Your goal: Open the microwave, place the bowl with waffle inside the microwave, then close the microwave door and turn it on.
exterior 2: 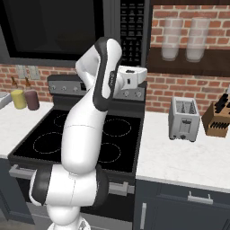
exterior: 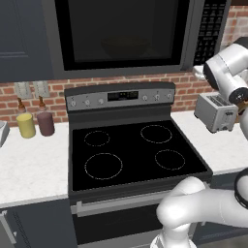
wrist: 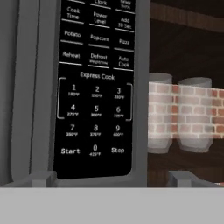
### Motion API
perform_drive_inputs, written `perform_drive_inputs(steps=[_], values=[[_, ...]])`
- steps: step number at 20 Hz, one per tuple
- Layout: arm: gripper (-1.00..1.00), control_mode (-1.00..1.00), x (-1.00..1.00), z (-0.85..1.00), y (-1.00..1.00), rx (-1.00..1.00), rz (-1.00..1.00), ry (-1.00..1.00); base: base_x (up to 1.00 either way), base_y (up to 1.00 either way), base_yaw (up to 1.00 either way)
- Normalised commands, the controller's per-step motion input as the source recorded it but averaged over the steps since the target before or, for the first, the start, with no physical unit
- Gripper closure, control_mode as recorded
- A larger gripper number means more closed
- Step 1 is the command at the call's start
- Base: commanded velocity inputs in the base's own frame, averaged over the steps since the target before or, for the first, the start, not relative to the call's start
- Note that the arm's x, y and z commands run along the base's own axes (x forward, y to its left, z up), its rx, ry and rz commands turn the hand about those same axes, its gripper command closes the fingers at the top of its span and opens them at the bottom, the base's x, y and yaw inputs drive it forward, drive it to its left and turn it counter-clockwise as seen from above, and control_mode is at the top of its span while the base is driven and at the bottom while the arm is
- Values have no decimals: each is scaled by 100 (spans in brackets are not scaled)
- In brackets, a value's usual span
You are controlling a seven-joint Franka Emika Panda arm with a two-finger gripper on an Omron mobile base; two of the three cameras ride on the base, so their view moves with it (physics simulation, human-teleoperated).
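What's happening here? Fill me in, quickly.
The white arm has its gripper raised in front of the microwave, right by the black keypad. The jaws stand open and hold nothing. The hand view looks straight at the buttons, with Start at the lower left. The microwave door is closed, and a bowl-like shape shows faintly behind its glass. The stove below is bare. It looks set to press a button.

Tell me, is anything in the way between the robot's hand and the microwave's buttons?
Nothing visible is. The hand view looks straight at the black keypad on the microwave, with Start and Stop in its bottom row. The open hand faces it with only bare space between. The microwave door is shut.
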Motion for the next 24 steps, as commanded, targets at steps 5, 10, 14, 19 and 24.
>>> perform_drive_inputs(steps=[5, 10, 14, 19, 24], values=[[-100, -100, 7, 0, 0, 10, 0, 0, 0, 0, 0], [-100, -100, 1, 0, 0, 5, 0, 0, 0, 0, 0], [-100, -100, 0, 0, 0, 1, 0, 0, 0, 0, 0], [-100, -100, 4, 0, 0, 0, 0, 0, 0, 0, 0], [-100, -100, 2, 0, 0, 0, 0, 0, 0, 0, 0]])
